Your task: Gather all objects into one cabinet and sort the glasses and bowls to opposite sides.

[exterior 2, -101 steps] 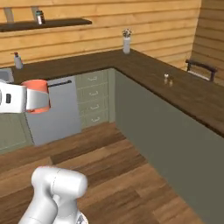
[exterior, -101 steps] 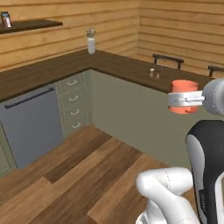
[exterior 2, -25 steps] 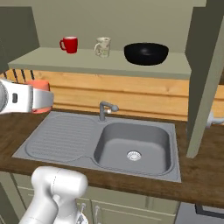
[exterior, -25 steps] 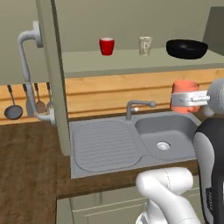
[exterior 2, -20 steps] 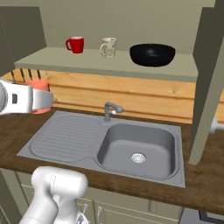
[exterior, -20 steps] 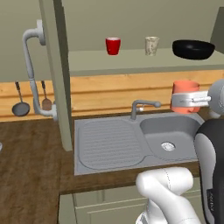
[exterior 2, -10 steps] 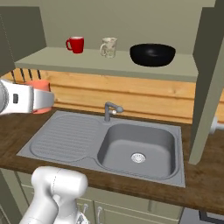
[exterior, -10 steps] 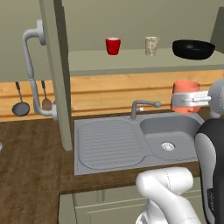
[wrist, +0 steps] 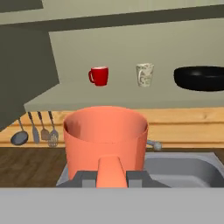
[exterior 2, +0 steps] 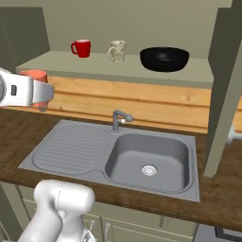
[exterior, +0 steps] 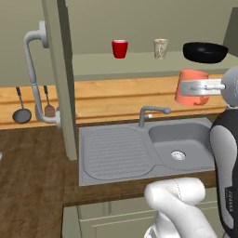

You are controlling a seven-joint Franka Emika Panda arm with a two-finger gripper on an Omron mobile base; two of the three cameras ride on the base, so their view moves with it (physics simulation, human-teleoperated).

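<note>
An orange-red mug hangs in the air over the sink, and my gripper is shut on its handle side. It sits below and in front of the pale green shelf of the open olive-green cabinet. On that shelf stand a glossy red cup at the left and a beige patterned mug in the middle. A wide black bowl sits at the right.
A grey sink with a faucet and drainboard lies in the wooden counter below. The cabinet's open doors jut out on both sides, the left with a curved handle. Utensils hang at the left.
The base has driven from a corner counter to the sink and cabinet, the mug still held. Over the last second the arm has raised the mug.
</note>
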